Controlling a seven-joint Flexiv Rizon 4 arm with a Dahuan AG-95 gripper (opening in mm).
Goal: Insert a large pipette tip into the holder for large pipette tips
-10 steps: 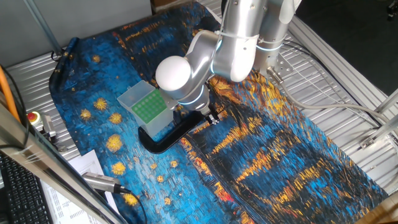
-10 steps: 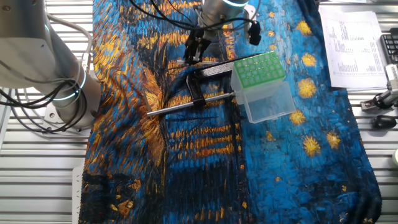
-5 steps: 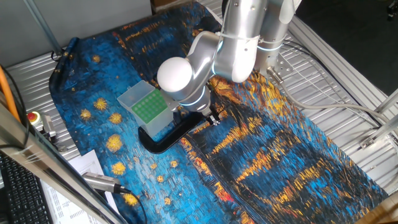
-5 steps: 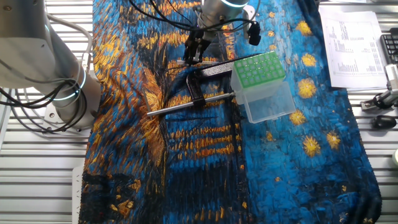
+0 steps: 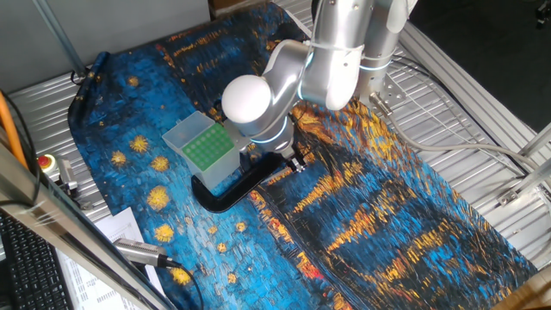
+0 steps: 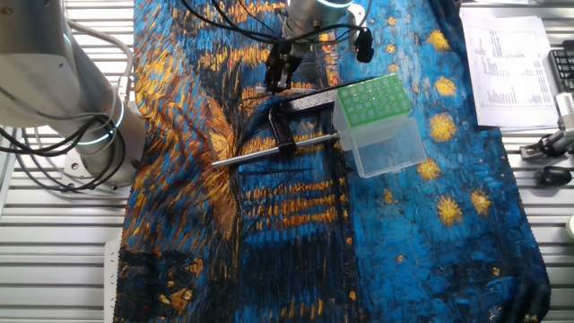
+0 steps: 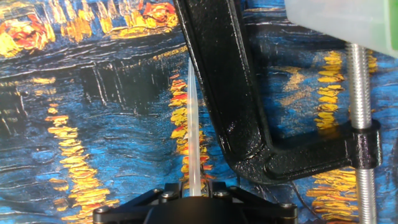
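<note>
In the hand view a slender whitish translucent large pipette tip (image 7: 194, 124) sticks straight out from between the fingers of my gripper (image 7: 195, 186), which is shut on it, point away from the hand. The tip hangs over the cloth just left of the black clamp (image 7: 233, 106). The holder for large pipette tips (image 6: 377, 121), a translucent box with a green hole grid, stands right of my gripper (image 6: 280, 76); from the opposite side the holder (image 5: 202, 151) sits left of the arm. Its corner (image 7: 348, 18) shows at top right of the hand view.
A black C-shaped clamp (image 6: 291, 112) with a long metal rod (image 6: 269, 152) lies against the holder on the blue and yellow painted cloth (image 6: 296, 233). Papers (image 6: 507, 63) lie right of the cloth. The arm's base (image 6: 63, 90) stands on the left.
The gripper has stayed in place with the pipette tip in the fingers. The holder and clamp have not moved.
</note>
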